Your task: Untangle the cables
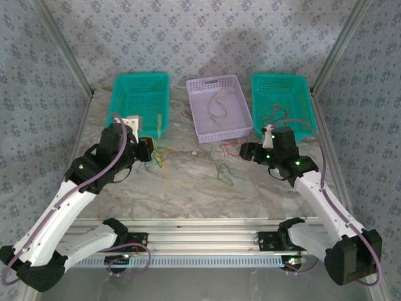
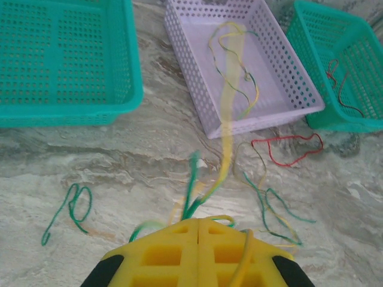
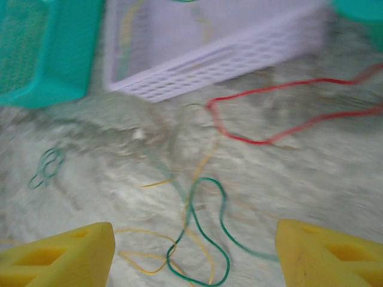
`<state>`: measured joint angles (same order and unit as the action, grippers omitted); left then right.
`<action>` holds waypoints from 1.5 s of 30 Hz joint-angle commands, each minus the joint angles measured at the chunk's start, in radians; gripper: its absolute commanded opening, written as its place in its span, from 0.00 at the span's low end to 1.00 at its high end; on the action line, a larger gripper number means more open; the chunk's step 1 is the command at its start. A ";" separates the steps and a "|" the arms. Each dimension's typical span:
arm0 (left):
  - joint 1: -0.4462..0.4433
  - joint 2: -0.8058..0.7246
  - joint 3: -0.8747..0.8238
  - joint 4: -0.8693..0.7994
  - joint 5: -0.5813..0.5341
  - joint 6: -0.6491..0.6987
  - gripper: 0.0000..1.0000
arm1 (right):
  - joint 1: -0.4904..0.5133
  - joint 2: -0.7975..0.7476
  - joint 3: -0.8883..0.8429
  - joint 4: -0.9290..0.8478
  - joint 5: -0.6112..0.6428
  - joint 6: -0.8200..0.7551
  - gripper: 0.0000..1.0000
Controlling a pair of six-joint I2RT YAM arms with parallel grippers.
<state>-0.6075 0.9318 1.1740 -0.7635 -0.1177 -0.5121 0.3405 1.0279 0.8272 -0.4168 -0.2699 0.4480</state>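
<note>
Table to strands: a marble-patterned table (image 1: 188,194) is filling the lower two-thirds of the top view, with the left arm (image 1: 62,207) and right arm (image 1: 326,200) reaching up from the bottom corners. Three baskets are sitting in a row across the upper middle: a left teal basket (image 1: 119,103), a lavender basket (image 1: 193,106) at centre and a right teal basket (image 1: 305,110). The left gripper (image 2: 197,222), at the bottom centre of its wrist view, is clenching green and yellow cables (image 2: 226,149), its yellow fingers (image 2: 173,251) pressed together; the strands are running up, blurred, toward mid-frame. The right gripper (image 3: 194,230) is hanging released, its fingers (image 3: 66,251) spread to the lower corners of its wrist view, with loose strands lying between them. More cables are lying on the table between the grippers, inside the lavender basket and in the right teal basket. A red cable (image 2: 287,149) is lying just below the lavender basket's front wall; a green loop (image 2: 72,209) is lying alone at lower left.
</note>
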 commanded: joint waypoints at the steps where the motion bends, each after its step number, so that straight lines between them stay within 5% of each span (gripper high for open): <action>1: 0.006 0.015 0.047 0.014 0.079 0.009 0.00 | 0.119 0.080 0.095 0.073 -0.041 -0.078 0.73; 14: 0.005 0.027 0.062 0.079 0.220 -0.057 0.00 | 0.451 0.450 0.289 0.360 -0.081 -0.074 0.72; 32: 0.004 0.013 0.057 0.112 0.226 -0.066 0.00 | 0.463 0.578 0.248 0.588 -0.195 0.006 0.59; 34: 0.004 0.012 0.053 0.115 0.229 -0.068 0.00 | 0.457 0.583 0.239 0.613 -0.191 0.011 0.52; 41: 0.006 -0.008 0.052 0.101 0.214 -0.058 0.00 | 0.448 0.544 0.219 0.583 -0.104 -0.026 0.00; 45: 0.006 -0.028 0.062 0.072 0.185 -0.039 0.00 | 0.410 0.454 0.147 0.510 0.018 -0.055 0.00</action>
<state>-0.6075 0.9344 1.2278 -0.6846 0.0887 -0.5682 0.7834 1.5635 1.0176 0.1486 -0.3622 0.4271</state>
